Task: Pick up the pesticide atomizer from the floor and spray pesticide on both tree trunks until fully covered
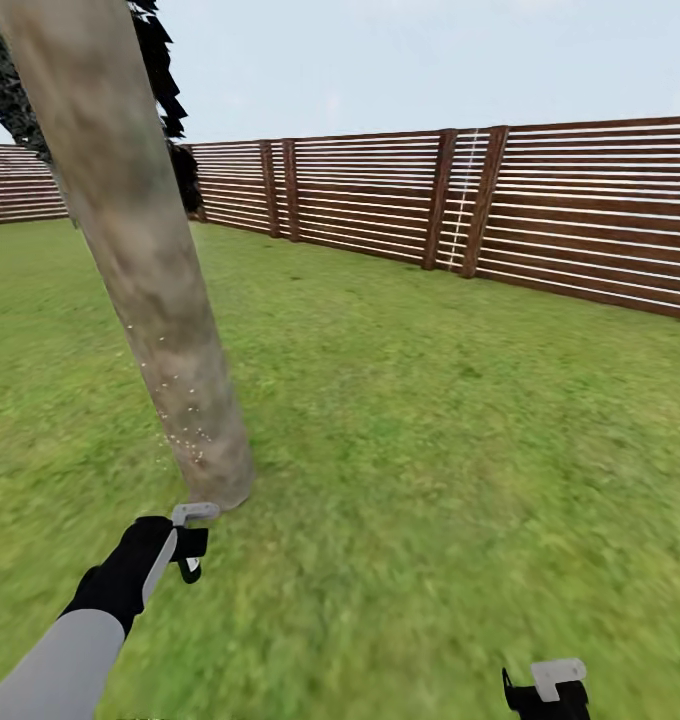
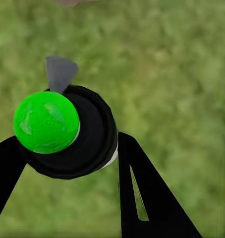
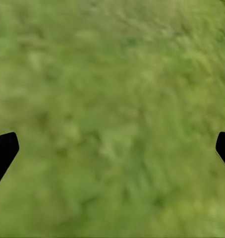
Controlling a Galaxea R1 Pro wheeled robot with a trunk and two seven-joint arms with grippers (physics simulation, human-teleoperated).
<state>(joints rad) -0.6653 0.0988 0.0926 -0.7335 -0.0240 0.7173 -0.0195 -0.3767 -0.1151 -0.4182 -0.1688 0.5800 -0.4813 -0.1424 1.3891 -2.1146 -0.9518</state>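
Observation:
One tree trunk (image 1: 140, 260), grey-tan and mottled, rises at the left of the head view from the grass floor (image 1: 430, 420). Tiny white specks of pesticide (image 1: 185, 425) dot its lower part. My left gripper (image 1: 190, 545) hangs just in front of the trunk's base. In the left wrist view the left gripper (image 2: 73, 141) is shut on the pesticide atomizer (image 2: 68, 131), which shows a black round body, a bright green knob and a grey nozzle. My right gripper (image 1: 545, 690) is low at the right. Its fingers (image 3: 3, 151) stand wide open over bare grass.
A brown slat fence (image 1: 580, 210) runs along the back and right of the lawn. Dark foliage (image 1: 170, 100) shows behind the trunk's upper part. Open grass stretches to the right of the tree.

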